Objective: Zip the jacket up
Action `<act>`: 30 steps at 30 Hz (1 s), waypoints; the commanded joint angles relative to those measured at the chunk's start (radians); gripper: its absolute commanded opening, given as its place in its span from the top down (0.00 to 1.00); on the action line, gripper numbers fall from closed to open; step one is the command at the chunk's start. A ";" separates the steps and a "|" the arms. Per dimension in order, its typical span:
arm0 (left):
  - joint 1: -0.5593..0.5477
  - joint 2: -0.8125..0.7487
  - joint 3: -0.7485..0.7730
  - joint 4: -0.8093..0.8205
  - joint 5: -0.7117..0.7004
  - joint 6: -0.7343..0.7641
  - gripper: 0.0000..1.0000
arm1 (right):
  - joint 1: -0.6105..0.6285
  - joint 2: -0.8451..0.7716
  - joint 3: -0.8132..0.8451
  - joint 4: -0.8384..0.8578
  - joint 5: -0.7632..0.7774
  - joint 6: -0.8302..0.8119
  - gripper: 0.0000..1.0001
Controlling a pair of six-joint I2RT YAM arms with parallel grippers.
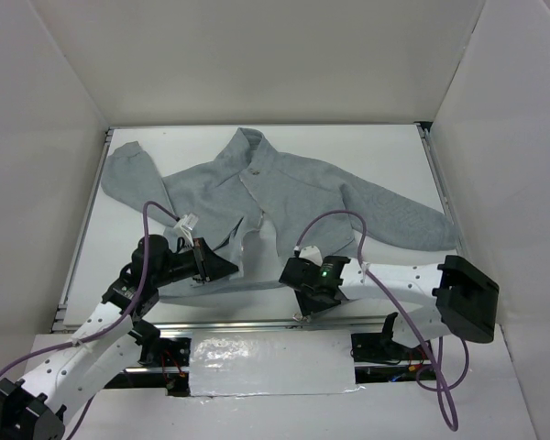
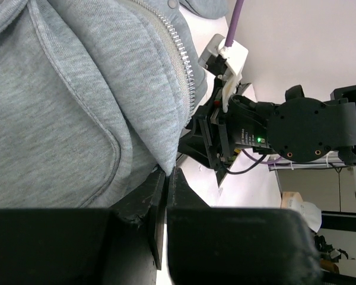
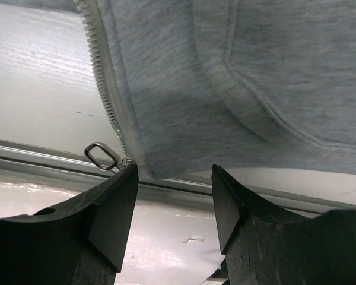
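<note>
A white table (image 1: 367, 147) fills the walled workspace, and the jacket (image 1: 284, 192) lies spread across it, front up, collar toward the far side and one sleeve out to each side. Its lower front is parted, the two panels gaping just above the hem at the near edge. The left arm (image 1: 92, 339) reaches in from the near left and the right arm (image 1: 403, 284) from the near right, both ending at that hem, one on each side of the gap. The left gripper (image 2: 167, 175) has its fingers pressed almost together, pinching the bottom corner of one front panel. The right gripper (image 3: 173, 184) is partly open, with the corner of the other panel lying just off its fingertips (image 3: 115, 202), in line with the gap and not gripped. A stitched pocket (image 3: 296, 77) shows on that panel. The pale zipper (image 3: 101, 77) runs down the panel's edge, and at its lower end a small metal pull ring (image 3: 101, 156) lies on the table just beside one fingertip.
</note>
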 commanded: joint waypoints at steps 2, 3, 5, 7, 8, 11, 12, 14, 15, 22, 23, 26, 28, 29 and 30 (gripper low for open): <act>0.003 -0.020 0.004 0.039 0.047 0.036 1.00 | -0.003 0.013 0.024 0.038 -0.014 0.002 0.40; 0.003 -0.021 0.003 0.041 0.050 0.035 1.00 | -0.002 0.014 0.021 0.039 -0.015 0.009 0.41; 0.003 -0.018 0.003 0.045 0.053 0.035 1.00 | -0.003 0.024 0.018 0.049 -0.027 0.006 0.41; 0.003 -0.015 0.006 0.049 0.062 0.036 1.00 | -0.003 0.046 0.018 0.046 -0.033 0.012 0.42; 0.003 -0.011 0.007 0.050 0.064 0.036 1.00 | -0.003 0.055 0.026 0.036 -0.027 0.018 0.42; 0.003 -0.006 0.009 0.055 0.068 0.036 1.00 | -0.003 0.061 0.027 0.024 -0.001 0.047 0.42; 0.003 -0.004 0.009 0.056 0.068 0.036 1.00 | -0.005 0.043 0.024 0.032 -0.001 0.050 0.42; 0.003 0.000 0.009 0.061 0.073 0.036 1.00 | -0.005 0.017 0.009 0.042 -0.001 0.058 0.44; 0.003 0.002 0.009 0.064 0.074 0.036 1.00 | -0.009 -0.003 0.003 0.055 -0.008 0.061 0.44; 0.003 0.025 0.004 0.095 0.083 0.027 1.00 | -0.015 0.036 -0.026 0.076 -0.031 0.065 0.45; 0.003 0.025 0.003 0.095 0.087 0.027 1.00 | -0.015 0.043 -0.025 0.072 -0.030 0.071 0.46; 0.003 0.017 0.001 0.093 0.085 0.028 1.00 | -0.014 0.060 -0.011 0.046 -0.012 0.090 0.47; 0.003 0.015 -0.001 0.090 0.083 0.030 1.00 | -0.014 0.044 -0.016 0.038 -0.008 0.099 0.47; 0.003 0.015 -0.001 0.092 0.085 0.030 1.00 | -0.014 0.037 -0.017 0.035 -0.004 0.108 0.47; 0.003 0.017 -0.002 0.093 0.085 0.030 1.00 | -0.015 0.024 -0.020 0.032 -0.002 0.110 0.47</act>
